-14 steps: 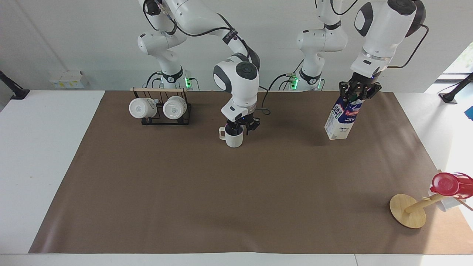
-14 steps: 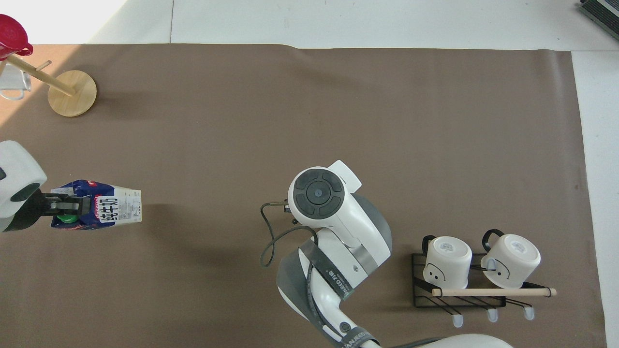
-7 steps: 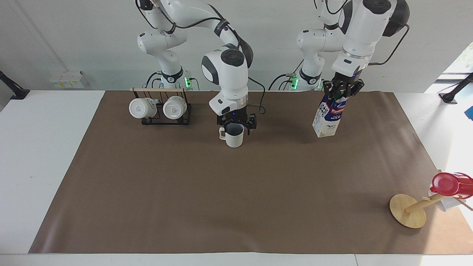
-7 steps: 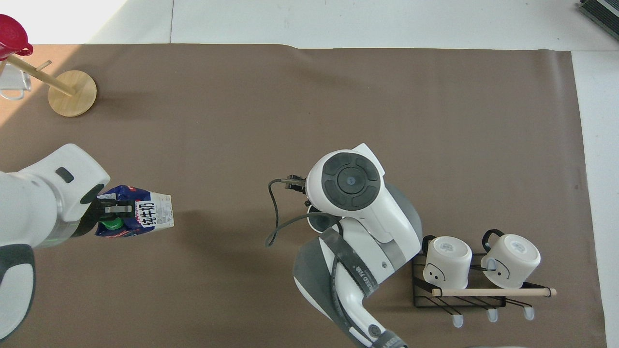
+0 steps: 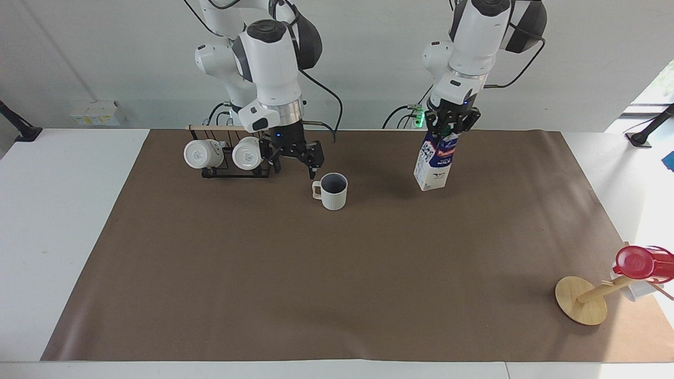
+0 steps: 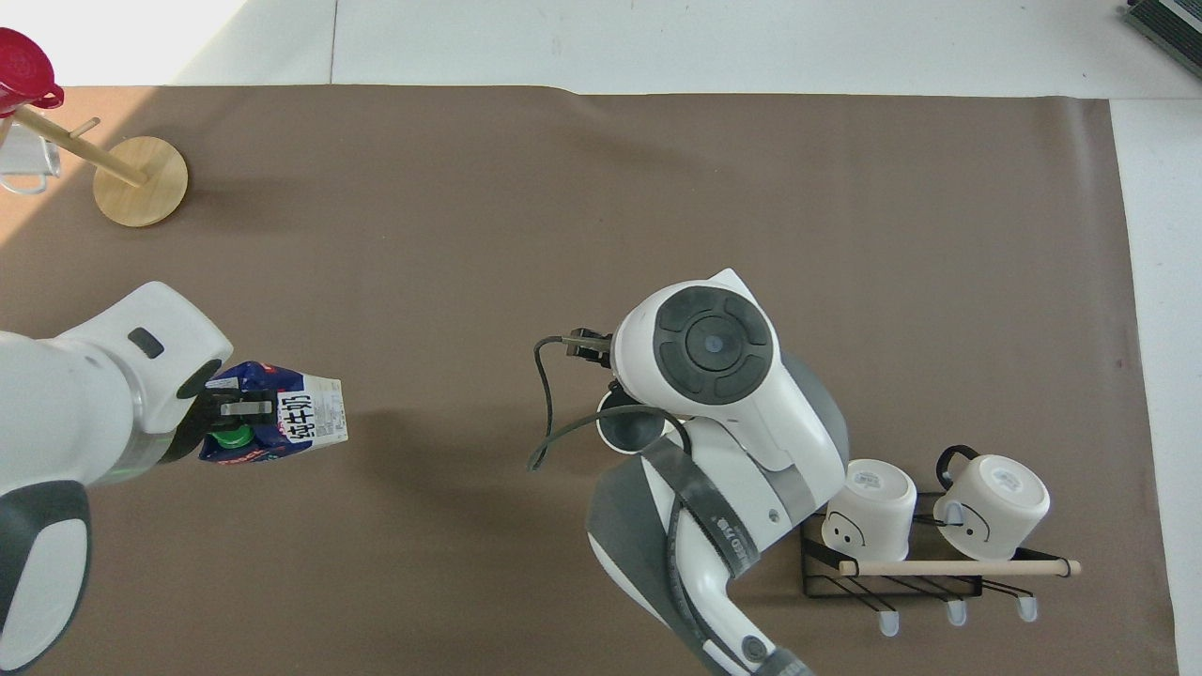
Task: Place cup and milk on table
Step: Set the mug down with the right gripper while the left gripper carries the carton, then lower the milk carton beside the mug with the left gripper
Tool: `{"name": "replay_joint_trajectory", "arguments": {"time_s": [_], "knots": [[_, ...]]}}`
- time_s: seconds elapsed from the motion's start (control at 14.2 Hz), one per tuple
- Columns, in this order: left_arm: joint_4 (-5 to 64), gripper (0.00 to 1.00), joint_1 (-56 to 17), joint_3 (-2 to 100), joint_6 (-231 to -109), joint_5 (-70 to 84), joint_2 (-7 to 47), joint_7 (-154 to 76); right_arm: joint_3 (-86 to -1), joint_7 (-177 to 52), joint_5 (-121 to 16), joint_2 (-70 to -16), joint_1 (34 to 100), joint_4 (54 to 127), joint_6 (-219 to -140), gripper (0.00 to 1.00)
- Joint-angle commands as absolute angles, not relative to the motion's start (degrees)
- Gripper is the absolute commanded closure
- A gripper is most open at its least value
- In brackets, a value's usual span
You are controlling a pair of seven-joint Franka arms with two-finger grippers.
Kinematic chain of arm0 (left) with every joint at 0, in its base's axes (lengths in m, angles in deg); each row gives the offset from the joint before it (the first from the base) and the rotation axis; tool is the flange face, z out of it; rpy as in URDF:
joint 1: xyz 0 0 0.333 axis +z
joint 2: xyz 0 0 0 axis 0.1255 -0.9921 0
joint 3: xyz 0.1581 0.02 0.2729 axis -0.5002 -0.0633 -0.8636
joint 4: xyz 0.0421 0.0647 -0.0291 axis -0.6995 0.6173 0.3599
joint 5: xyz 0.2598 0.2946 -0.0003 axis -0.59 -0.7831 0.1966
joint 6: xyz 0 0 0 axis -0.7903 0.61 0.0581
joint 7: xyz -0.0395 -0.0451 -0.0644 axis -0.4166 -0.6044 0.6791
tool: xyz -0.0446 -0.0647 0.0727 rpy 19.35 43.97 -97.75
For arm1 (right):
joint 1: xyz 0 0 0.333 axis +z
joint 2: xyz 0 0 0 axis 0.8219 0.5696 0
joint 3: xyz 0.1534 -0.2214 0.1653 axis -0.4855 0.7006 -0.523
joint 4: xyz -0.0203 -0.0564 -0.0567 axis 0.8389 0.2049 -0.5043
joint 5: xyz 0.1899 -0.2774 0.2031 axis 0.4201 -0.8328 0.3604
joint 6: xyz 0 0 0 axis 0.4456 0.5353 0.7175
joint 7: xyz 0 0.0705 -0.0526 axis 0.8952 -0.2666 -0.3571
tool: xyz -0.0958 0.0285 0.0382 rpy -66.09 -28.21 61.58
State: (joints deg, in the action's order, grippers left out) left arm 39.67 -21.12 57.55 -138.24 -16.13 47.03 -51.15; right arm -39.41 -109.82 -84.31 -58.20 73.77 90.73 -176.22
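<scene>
Brown paper mat [image 5: 337, 273] is covering most of the white table [image 5: 63, 221]. The cup [image 5: 334, 191], off-white and ribbed with a dark inside, is standing upright on the mat, handle pointing toward the right arm's end of the table. Nothing is touching it.

The right gripper [image 5: 294, 162] is hanging in the air high above the mat, between the cup and the black wire mug rack [image 5: 236, 164]. Its fingers are spread wide and are holding nothing. In the overhead view the arm's wrist is covering the gripper, and only part of the cup's rim [image 6: 627, 428] is showing.

The left gripper [image 5: 452, 125] is clamping its fingers on the top of the milk carton [image 5: 436, 166]. The carton is hanging slightly tilted, its base lifted off the mat, with its shadow lying on the mat beside it. It is over the part of the mat near the robots, toward the left arm's end from the cup and well apart from it. In the overhead view the green cap [image 6: 228, 436] is showing just beside the fingers.

Two white mugs [image 5: 225, 153] are sitting upside down on the rack. A wooden stand [image 5: 582, 300] with a red cup [image 5: 636, 262] is sitting at the left arm's end, far from the robots.
</scene>
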Motion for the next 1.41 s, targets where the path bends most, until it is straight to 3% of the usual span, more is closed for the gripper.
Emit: {"name": "replay_joint_trajectory", "arguments": {"time_s": [0.0, 0.49, 0.84, 1.12, 1.34], "knots": [[40.2, 0.61, -24.8, 56.8, -141.2, -15.5, 45.1, -55.4, -39.7, -103.5, -83.5, -61.6, 68.4, 91.6, -173.0, 0.0], [42.0, 0.61, -30.7, 56.8, -150.9, -15.5, 39.7, -61.5, -39.5, -94.3, -83.7, -63.1, 61.2, 87.9, -163.6, 0.0], [42.1, 0.61, -34.2, 56.7, -152.5, -15.6, 37.0, -62.8, -39.5, -89.2, -84.2, -62.4, 59.2, 85.8, -161.3, 0.0], [42.7, 0.61, -34.5, 56.7, -153.2, -15.9, 36.5, -63.7, -39.5, -86.5, -84.5, -60.0, 58.4, 79.6, -156.1, 0.0], [42.7, 0.46, -34.5, 56.7, -153.1, -16.0, 36.5, -63.6, -39.5, -83.5, -84.8, -58.6, 58.0, 77.1, -153.2, 0.0]]}}
